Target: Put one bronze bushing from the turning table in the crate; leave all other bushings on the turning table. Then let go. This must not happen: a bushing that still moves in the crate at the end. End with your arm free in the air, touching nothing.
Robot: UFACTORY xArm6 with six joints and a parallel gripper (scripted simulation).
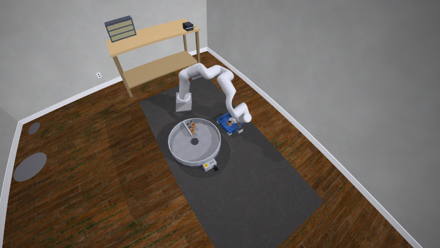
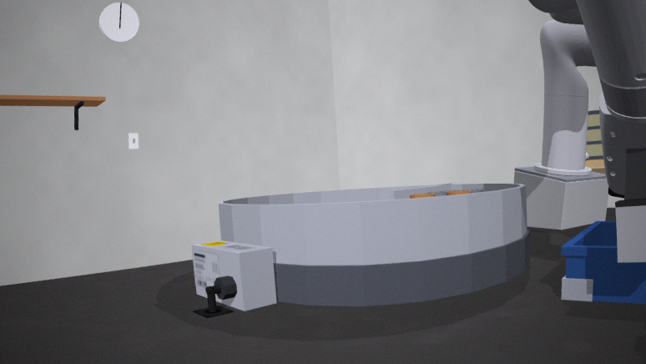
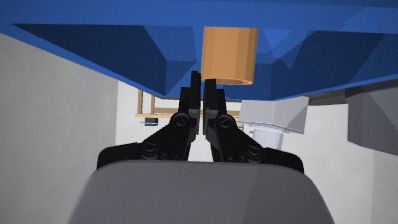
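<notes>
My gripper (image 3: 202, 85) (image 1: 233, 124) is shut, with its fingers pinching the wall of a bronze bushing (image 3: 228, 55) (image 1: 229, 123). It holds the bushing upright, low inside the blue crate (image 1: 222, 119) (image 2: 587, 257) (image 3: 125, 55). In the exterior view the gripper body stands in the crate and hides the bushing. The round grey turning table (image 1: 187, 159) (image 2: 384, 225) lies left of the crate. Two more bronze bushings (image 1: 193, 124) (image 1: 191, 131) (image 2: 422, 195) (image 2: 459, 192) stand at its back beside a divider wall, with grey bushings (image 1: 189, 121) behind them.
A white control box (image 1: 209, 166) (image 2: 232, 273) sits at the turning table's front. The arm's pedestal (image 1: 183, 103) (image 2: 557, 199) stands behind the table. A wooden shelf table (image 1: 153, 33) stands against the back wall. Everything else rests on a dark mat (image 1: 261, 190).
</notes>
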